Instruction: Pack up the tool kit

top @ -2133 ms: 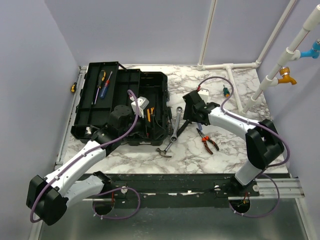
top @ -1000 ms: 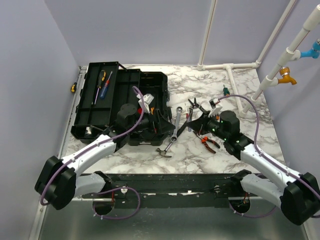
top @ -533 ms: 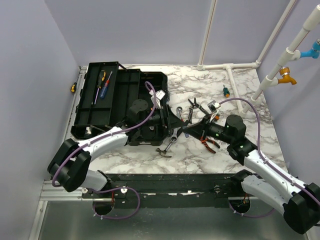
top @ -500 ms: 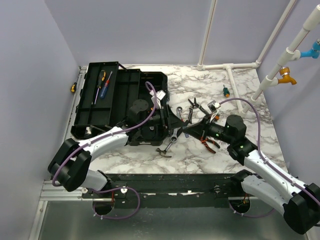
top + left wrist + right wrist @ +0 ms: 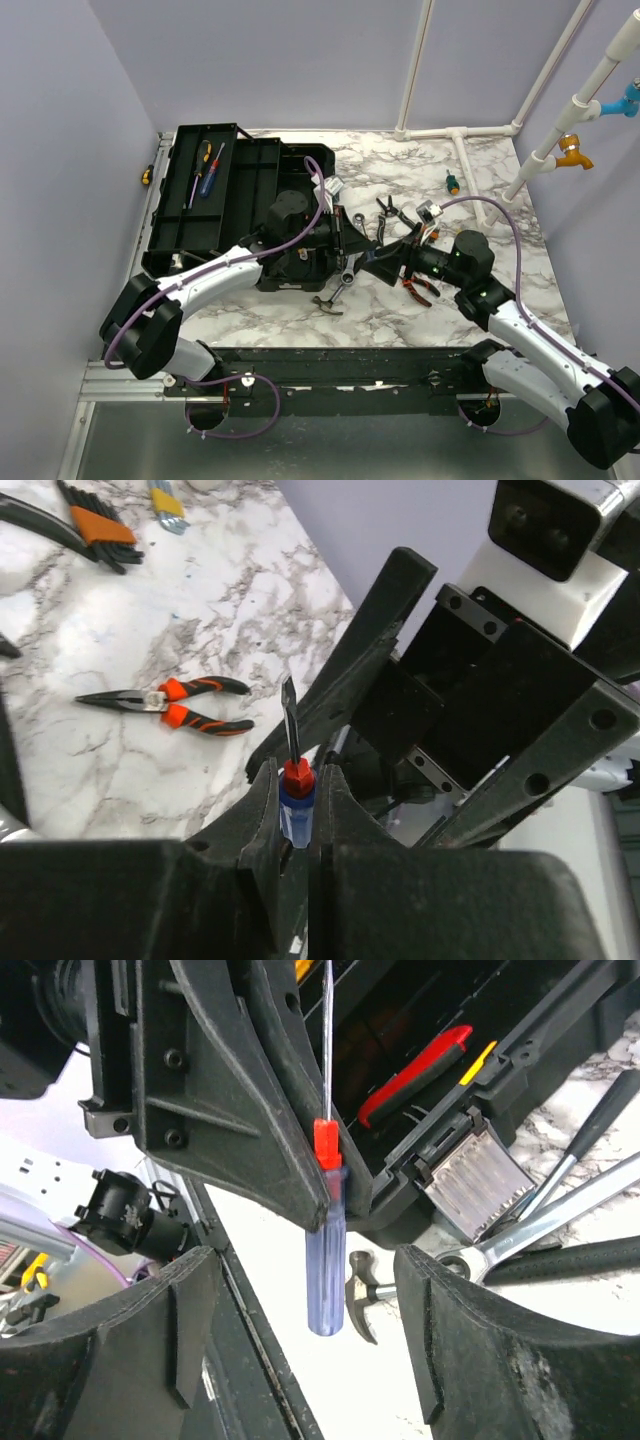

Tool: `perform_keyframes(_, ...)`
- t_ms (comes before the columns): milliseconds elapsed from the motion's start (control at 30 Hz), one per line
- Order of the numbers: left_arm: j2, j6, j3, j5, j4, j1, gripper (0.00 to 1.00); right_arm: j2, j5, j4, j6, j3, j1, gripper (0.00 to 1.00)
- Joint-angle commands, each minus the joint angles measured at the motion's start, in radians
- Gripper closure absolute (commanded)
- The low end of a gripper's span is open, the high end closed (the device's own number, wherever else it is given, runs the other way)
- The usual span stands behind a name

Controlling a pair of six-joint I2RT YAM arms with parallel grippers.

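A marbled table (image 5: 430, 175) between lilac walls (image 5: 300, 60), with the open toolbox (image 5: 240, 180) at back left and pliers (image 5: 418, 286) loose on the marble. The left gripper (image 5: 297, 805) is clamped on the blue handle of a screwdriver (image 5: 326, 1270) just right of the box. The right gripper (image 5: 383, 262) has its jaws wide either side of that handle, clear of it.

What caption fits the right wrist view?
Left end effector holds a translucent blue-handled screwdriver inside the open right end effector.

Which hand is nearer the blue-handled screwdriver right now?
Left. The left hand is clamped on the blue-handled screwdriver; the right hand is open, straddling it with a gap on either side.
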Motion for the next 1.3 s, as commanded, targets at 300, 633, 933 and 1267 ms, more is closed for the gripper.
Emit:
perform_keyframes(300, -0.146, 0.55, 0.439, -0.884, -1.161, 0.097, 1.0, -0.156, 0.272, -0.11, -0.02, -0.018, 0.006, 0.17)
perform_keyframes(633, 0.17, 0.58, 0.708, -1.243, -1.474, 0.201, 1.0, -0.128, 0.26, -0.173, -0.04, 0.019, 0.006, 0.17)
perform_keyframes(933, 0.241, 0.573, 0.737, -1.364, -1.502, 0.242, 1.0, -0.138, 0.326, -0.182, -0.013, -0.018, 0.006, 0.18)
perform_keyframes(1267, 0.247, 0.56, 0.759, -1.378, -1.524, 0.247, 1.0, -0.125, 0.476, -0.247, 0.012, -0.008, 0.006, 0.2)
